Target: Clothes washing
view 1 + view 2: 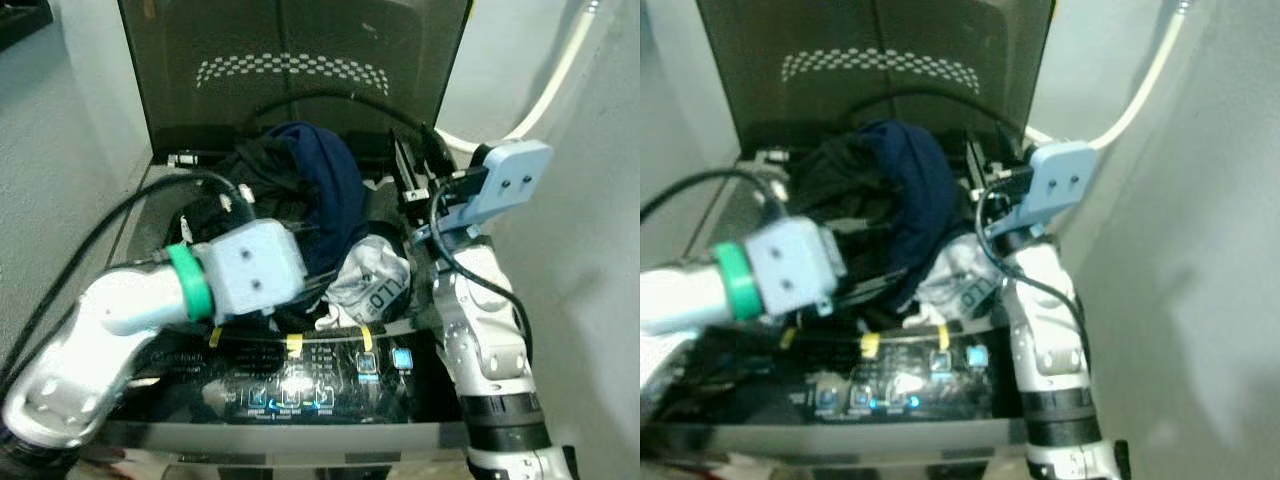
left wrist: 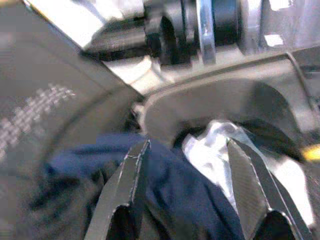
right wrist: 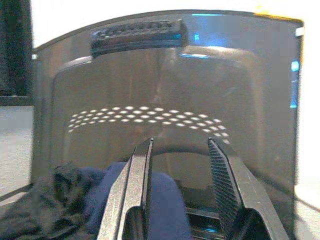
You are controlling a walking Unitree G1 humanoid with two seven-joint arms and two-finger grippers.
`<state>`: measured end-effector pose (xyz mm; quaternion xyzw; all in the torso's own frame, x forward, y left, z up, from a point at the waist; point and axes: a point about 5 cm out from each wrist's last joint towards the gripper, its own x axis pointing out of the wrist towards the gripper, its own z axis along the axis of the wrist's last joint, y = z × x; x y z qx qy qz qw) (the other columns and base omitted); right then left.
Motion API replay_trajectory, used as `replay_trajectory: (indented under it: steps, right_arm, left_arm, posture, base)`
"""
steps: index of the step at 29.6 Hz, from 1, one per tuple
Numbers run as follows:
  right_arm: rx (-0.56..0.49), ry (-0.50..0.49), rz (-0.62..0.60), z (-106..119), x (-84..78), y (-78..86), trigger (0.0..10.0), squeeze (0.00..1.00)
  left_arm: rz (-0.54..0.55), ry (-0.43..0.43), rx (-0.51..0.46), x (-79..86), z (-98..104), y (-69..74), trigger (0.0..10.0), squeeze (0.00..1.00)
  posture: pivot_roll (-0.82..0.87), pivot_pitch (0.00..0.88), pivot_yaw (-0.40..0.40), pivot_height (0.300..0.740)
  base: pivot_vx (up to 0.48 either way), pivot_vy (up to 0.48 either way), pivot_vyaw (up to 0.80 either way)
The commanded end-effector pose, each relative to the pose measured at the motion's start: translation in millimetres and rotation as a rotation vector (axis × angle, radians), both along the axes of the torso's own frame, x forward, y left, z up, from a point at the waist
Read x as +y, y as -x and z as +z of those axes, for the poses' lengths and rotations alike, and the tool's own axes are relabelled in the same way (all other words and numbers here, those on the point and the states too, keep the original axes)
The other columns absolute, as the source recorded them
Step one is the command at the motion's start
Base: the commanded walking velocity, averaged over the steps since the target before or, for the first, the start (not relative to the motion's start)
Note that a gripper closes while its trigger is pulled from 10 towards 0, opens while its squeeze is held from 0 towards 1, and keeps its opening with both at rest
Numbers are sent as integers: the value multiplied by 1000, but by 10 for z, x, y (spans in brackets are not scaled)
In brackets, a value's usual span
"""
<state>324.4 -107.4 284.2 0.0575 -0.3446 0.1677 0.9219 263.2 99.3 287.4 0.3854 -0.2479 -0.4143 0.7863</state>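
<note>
Navy blue cloth (image 1: 330,190) sits heaped with black clothes (image 1: 255,170) in the middle of the frame, spilling out of the mouth of a top-loading washing machine (image 1: 300,400). We see a white printed garment (image 1: 375,280) lying just below the navy one, near the centre. The machine's dark lid (image 1: 290,70) stands raised across the top of the frame. Its control panel (image 1: 310,380), with small blue lights and yellow tape tabs, runs along the bottom.

From the lower left, our left gripper (image 2: 187,187) reaches into the laundry, its fingers (image 2: 125,185) spread apart over the navy and white cloth, holding nothing.

Right of centre, our right gripper (image 3: 177,172) hovers above the pile, fingers (image 3: 137,175) spread and empty, pointing toward the lid.
</note>
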Motion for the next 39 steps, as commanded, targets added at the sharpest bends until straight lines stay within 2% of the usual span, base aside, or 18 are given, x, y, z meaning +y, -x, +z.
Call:
replay_trajectory:
  steps: [1, 2, 5, 10, 12, 14, 15, 16, 18, 19, 20, 21, 22, 24, 26, 27, 29, 39]
  right_arm:
    - [-3, 11, 4, -16, 15, -2, 10000, 0]
    - [-3, 11, 4, -16, 15, -2, 10000, 0]
    - [5, -15, -7, -14, 30, -24, 10000, 0]
    - [5, -13, -2, -33, 31, -17, 10000, 0]
    - [46, -60, -25, -100, -8, -39, 10000, 0]
    - [46, -60, -25, -100, -8, -39, 10000, 0]
    - [98, -95, -42, -166, -32, -65, 10000, 0]
    - [98, -95, -42, -166, -32, -65, 10000, 0]
    - [188, -177, -54, -287, -104, -104, 10000, 0]
    - [188, -177, -54, -287, -104, -104, 10000, 0]
    - [214, -201, -60, -328, -140, -117, 10000, 0]
    - [214, -201, -60, -328, -140, -117, 10000, 0]
    - [233, -228, -66, -352, -165, -132, 10000, 0]
    - [233, -228, -66, -352, -165, -132, 10000, 0]
    - [243, -242, -71, -365, -177, -142, 10000, 0]
    - [236, -234, -61, -341, -146, -166, 10000, 0]
    - [228, -229, -56, -305, -139, -197, 10000, 0]
    - [171, -235, -48, -150, -166, -247, 10000, 0]
  left_arm:
    - [7, 12, -112, -51, 89, 2, 10000, 0]
    - [7, 12, -112, -51, 89, 2, 10000, 0]
    - [-58, -30, -319, -225, 120, 66, 10000, 0]
    - [-83, -8, -344, -317, 121, 71, 10000, 0]
    - [-29, 91, -311, -295, 190, -11, 10000, 0]
    - [-29, 91, -311, -295, 190, -11, 10000, 0]
    - [63, 223, -262, -184, 287, -101, 10000, 0]
    - [63, 223, -262, -184, 287, -101, 10000, 0]
    - [293, 555, -173, 194, 458, -266, 10000, 0]
    - [293, 555, -173, 194, 458, -266, 10000, 0]
    - [407, 721, -131, 415, 447, -317, 10000, 0]
    - [407, 721, -131, 415, 447, -317, 10000, 0]
    - [497, 827, -98, 585, 383, -356, 10000, 0]
    - [497, 827, -98, 585, 383, -356, 10000, 0]
    - [548, 882, -82, 678, 327, -377, 10000, 0]
    - [589, 963, -50, 778, 250, -383, 10000, 0]
    - [617, 1003, -42, 821, 201, -392, 10000, 0]
    - [686, 1068, -43, 908, 221, -449, 10000, 0]
  posture:
    - [107, 46, 0, 740]
    - [107, 46, 0, 740]
    - [105, 47, -1, 740]
    - [106, 40, 15, 740]
    - [102, 37, 14, 740]
    - [102, 37, 14, 740]
    - [99, 23, 17, 740]
    - [99, 23, 17, 740]
    - [88, 36, 13, 740]
    - [88, 36, 13, 740]
    - [94, 46, 2, 740]
    - [94, 46, 2, 740]
    - [105, 42, -20, 740]
    - [105, 42, -20, 740]
    - [105, 42, -20, 740]
    - [100, 19, -36, 740]
    - [99, 18, -54, 740]
    - [91, 0, -62, 740]
  base:
    - [0, 0, 0]
    - [0, 0, 0]
    - [0, 0, 0]
    - [0, 0, 0]
    - [0, 0, 0]
    - [0, 0, 0]
    - [0, 0, 0]
    - [0, 0, 0]
    - [0, 0, 0]
    - [0, 0, 0]
    - [0, 0, 0]
    - [0, 0, 0]
    - [0, 0, 0]
    - [0, 0, 0]
    - [0, 0, 0]
    - [0, 0, 0]
    - [0, 0, 0]
    - [0, 0, 0]
